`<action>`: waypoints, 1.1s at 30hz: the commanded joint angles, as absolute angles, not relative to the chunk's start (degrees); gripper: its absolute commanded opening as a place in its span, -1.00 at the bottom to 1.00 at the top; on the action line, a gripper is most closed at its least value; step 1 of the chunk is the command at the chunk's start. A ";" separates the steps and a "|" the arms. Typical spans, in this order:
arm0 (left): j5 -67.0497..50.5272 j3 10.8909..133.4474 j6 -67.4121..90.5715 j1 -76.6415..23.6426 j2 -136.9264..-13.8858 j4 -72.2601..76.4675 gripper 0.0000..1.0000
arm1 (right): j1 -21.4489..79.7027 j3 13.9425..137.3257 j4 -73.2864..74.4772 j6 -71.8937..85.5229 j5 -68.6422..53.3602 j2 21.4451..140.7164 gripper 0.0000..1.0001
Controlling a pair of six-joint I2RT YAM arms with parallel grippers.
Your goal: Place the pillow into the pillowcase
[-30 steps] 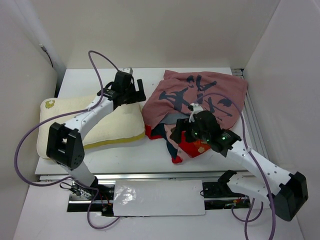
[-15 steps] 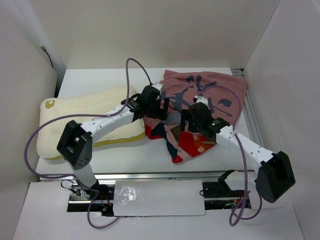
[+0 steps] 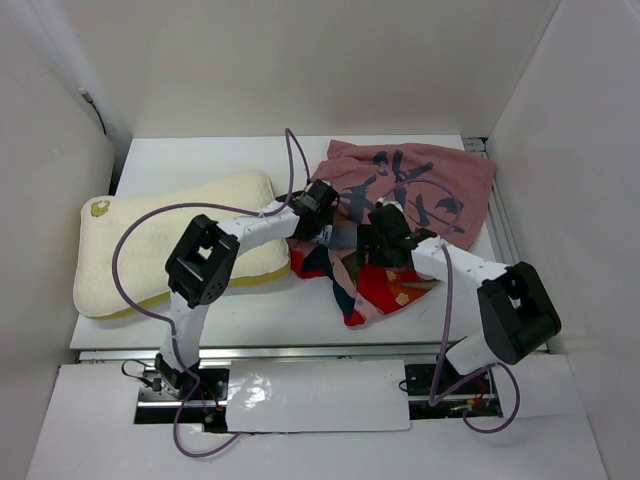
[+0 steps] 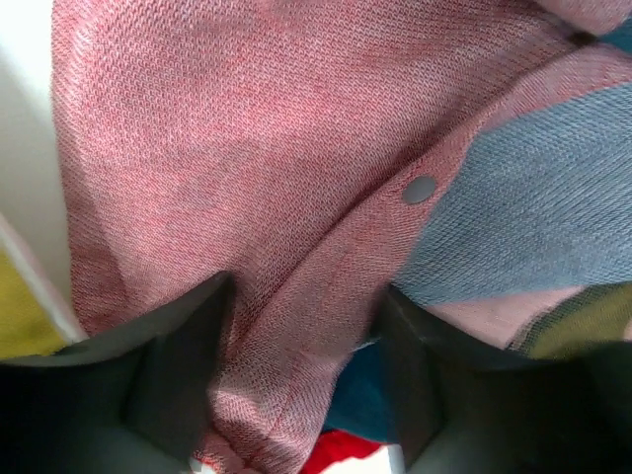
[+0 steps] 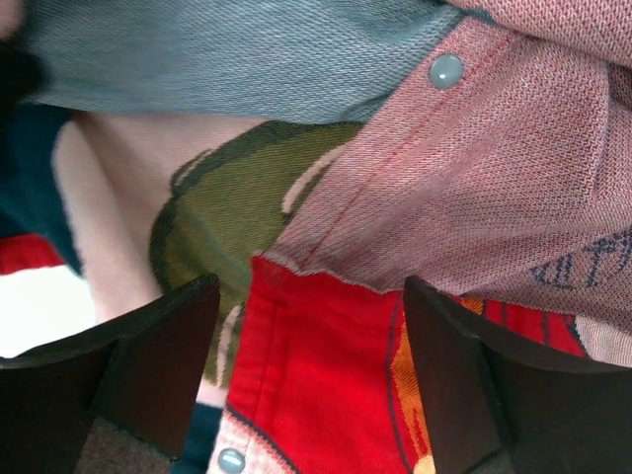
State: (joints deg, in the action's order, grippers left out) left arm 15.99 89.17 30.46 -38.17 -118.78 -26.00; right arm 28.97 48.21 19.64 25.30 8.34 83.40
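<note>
Now the left gripper (image 4: 301,395) and right gripper (image 5: 311,375) straddle the pillowcase (image 3: 420,185) hem, jaws apart, with the pillow (image 3: 140,262) lying just beside it; each should pinch one layer near the snaps (image 4: 420,189) before spreading.

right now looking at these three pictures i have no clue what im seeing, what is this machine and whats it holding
These are two robot arms bolted to the near edge of a white table. The wide picture is taken from above and behind them. The two close-ups come from a small camera on each wrist, so the dark shapes at the bottom are that arm's own fingers. On the table lie a cream pillow on the left and a crumpled red and pink pillowcase on the right. Both arms reach to the pillowcase's near edge. The left gripper straddles a pink hem with a snap button. The right gripper hangs over red and pink cloth. Both stand open, so nothing is held.
</note>
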 commanded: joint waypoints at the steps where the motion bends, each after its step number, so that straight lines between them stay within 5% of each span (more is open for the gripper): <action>1: 20.91 91.05 31.20 -38.14 -119.27 -28.03 0.30 | 27.60 47.38 16.70 26.81 11.07 83.94 0.60; 3: 22.84 91.05 32.51 -38.14 -119.27 -29.43 -0.12 | 26.81 45.81 16.53 26.81 11.07 84.55 0.52; 4: 22.85 91.05 33.04 -38.14 -119.27 -29.44 -0.12 | 26.28 45.27 15.91 26.81 10.47 84.55 0.49; 6: 23.47 90.53 33.57 -38.14 -116.73 -29.44 -0.63 | 26.28 44.57 13.99 27.33 9.24 85.07 0.48; 9: 24.69 90.53 34.71 -37.53 -115.58 -29.44 -1.00 | 26.81 44.56 13.10 27.33 8.53 85.69 0.48; 25: 19.42 86.57 32.35 -37.00 -102.57 -26.02 -1.00 | 33.31 48.60 11.95 32.51 12.38 88.67 0.68; 28: 19.42 86.57 31.73 -37.00 -101.87 -26.02 -1.00 | 33.31 47.99 13.53 35.23 17.04 88.68 0.46; 29: 19.95 86.57 31.73 -37.00 -101.34 -26.02 -1.00 | 33.31 47.29 14.84 36.11 20.01 87.64 0.30; 30: 19.95 86.57 31.73 -37.00 -100.82 -26.02 -1.00 | 33.31 46.76 15.98 36.91 21.52 86.84 -0.15; 33: 21.36 86.57 31.20 -37.00 -100.29 -26.02 -1.00 | 32.61 46.14 24.15 41.30 29.86 80.88 -0.55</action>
